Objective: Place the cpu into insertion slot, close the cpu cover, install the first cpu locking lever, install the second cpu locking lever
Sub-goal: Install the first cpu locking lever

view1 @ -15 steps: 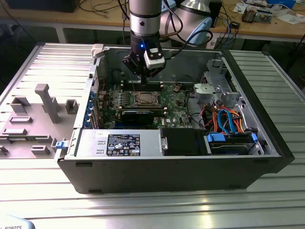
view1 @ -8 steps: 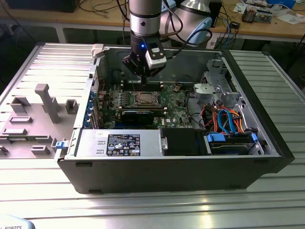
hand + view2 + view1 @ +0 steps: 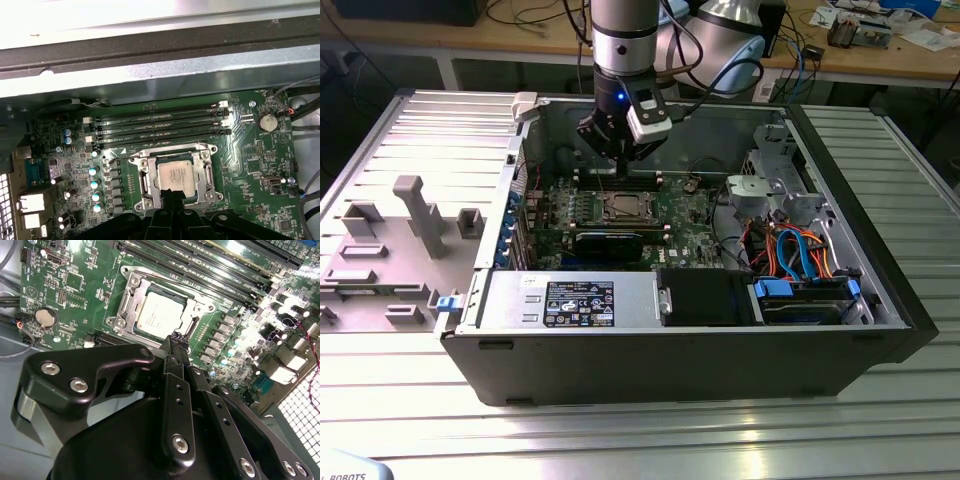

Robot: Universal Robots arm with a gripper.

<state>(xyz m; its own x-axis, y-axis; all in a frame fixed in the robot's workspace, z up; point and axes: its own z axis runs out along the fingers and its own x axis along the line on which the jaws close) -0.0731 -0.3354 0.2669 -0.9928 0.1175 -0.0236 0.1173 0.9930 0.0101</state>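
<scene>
Gripper (image 3: pixel 176 340): jaws drawn together with nothing between them, tips just over the socket's near edge. Its body is cut off in both wrist views.
Cpu (image 3: pixel 159 315): lies flat in the insertion slot (image 3: pixel 167 291), its near edge hidden behind the fingertips.
Cpu cover (image 3: pixel 131 297): lies down around the chip; whether it is latched cannot be told.
Memory slots (image 3: pixel 160 127): beyond the socket.
Case wall (image 3: pixel 150 70): farthest.
</scene>
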